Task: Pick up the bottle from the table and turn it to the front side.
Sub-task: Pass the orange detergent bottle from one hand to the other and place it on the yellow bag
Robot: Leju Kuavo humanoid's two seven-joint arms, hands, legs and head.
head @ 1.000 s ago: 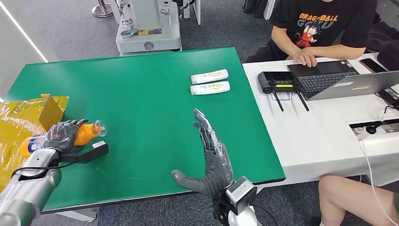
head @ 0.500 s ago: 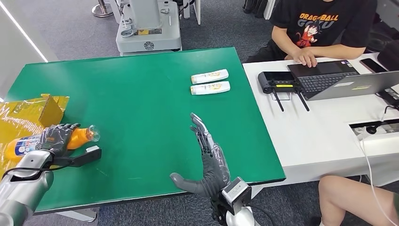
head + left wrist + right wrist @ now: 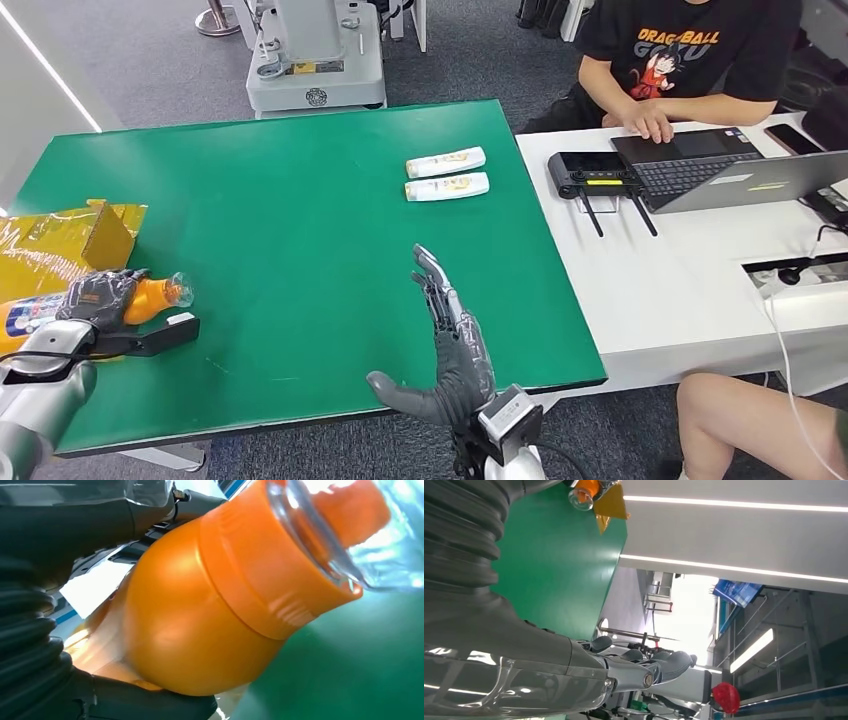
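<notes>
Orange bottle (image 3: 150,297) — clear cap, lying sideways — table's left edge.

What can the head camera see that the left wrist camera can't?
The head view alone takes in the right hand open over the green table, two white tubes, a yellow box and a person at a laptop. The left wrist view alone gives a close look at the orange bottle's shoulder and clear cap. Both show the left hand holding the orange bottle.
</notes>
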